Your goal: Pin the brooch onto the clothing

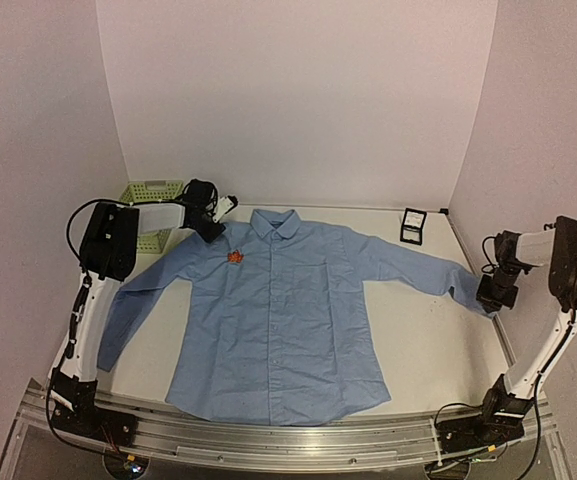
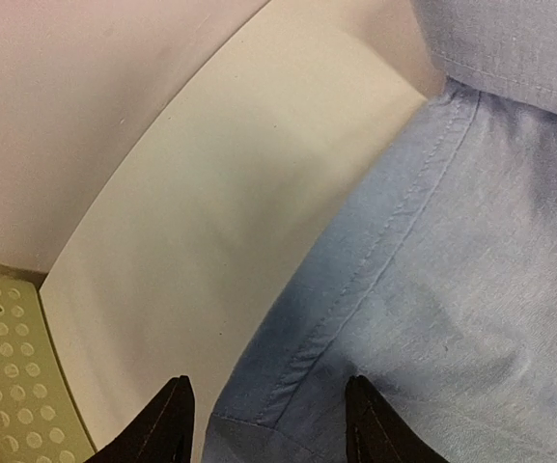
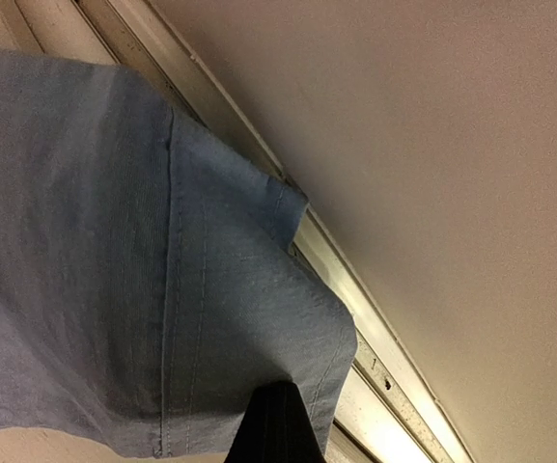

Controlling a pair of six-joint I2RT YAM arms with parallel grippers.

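The light blue shirt (image 1: 278, 320) lies flat on the table, collar at the back. The tiny orange-red brooch (image 1: 235, 257) sits on its chest left of the collar. My left gripper (image 1: 212, 230) hovers over the shirt's shoulder seam (image 2: 375, 280), just left of the brooch; its black fingers (image 2: 167, 424) are spread apart and hold nothing. The brooch is out of the left wrist view. My right gripper (image 1: 492, 295) is shut on the sleeve cuff (image 3: 230, 318) at the table's right edge; the black fingertips (image 3: 278, 424) pinch the cuff's hem.
A pale green perforated basket (image 1: 151, 205) stands at the back left, its corner showing in the left wrist view (image 2: 8, 386). A small black square box (image 1: 413, 226) lies at the back right. A metal rail (image 3: 375, 328) runs along the right wall.
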